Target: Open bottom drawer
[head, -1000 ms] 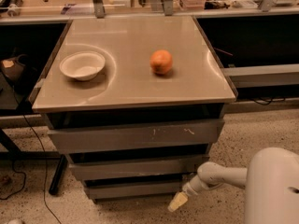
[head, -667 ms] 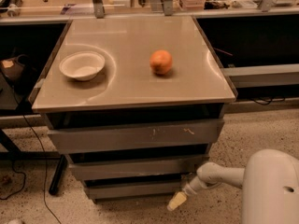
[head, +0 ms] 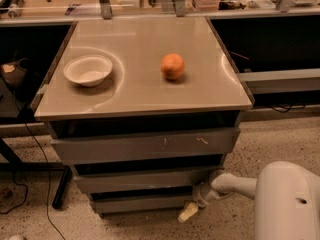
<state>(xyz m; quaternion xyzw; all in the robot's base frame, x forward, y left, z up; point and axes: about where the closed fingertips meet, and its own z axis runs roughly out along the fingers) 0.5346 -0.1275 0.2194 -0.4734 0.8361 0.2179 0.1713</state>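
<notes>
The cabinet has three grey drawer fronts under a beige top. The bottom drawer [head: 140, 203] is the lowest, shortest front, plain grey, and looks closed. The middle front [head: 140, 180] and the wide scratched top front [head: 145, 145] sit above it. My gripper [head: 190, 211], with a cream tip, is low at the right end of the bottom drawer, close to its right corner and just above the floor. Whether it touches the drawer does not show. The white arm [head: 235, 184] reaches in from the lower right.
A white bowl [head: 88, 70] and an orange [head: 172, 66] rest on the cabinet top [head: 140, 96]. A bulky white arm housing [head: 287, 204] fills the lower right. Speckled floor lies in front, with cables [head: 35, 154] and a black leg [head: 60, 186] to the left. Dark benches stand on both sides.
The gripper stays at the bottom drawer's right corner. The white arm housing has shifted slightly to the left. The drawers have not moved.
</notes>
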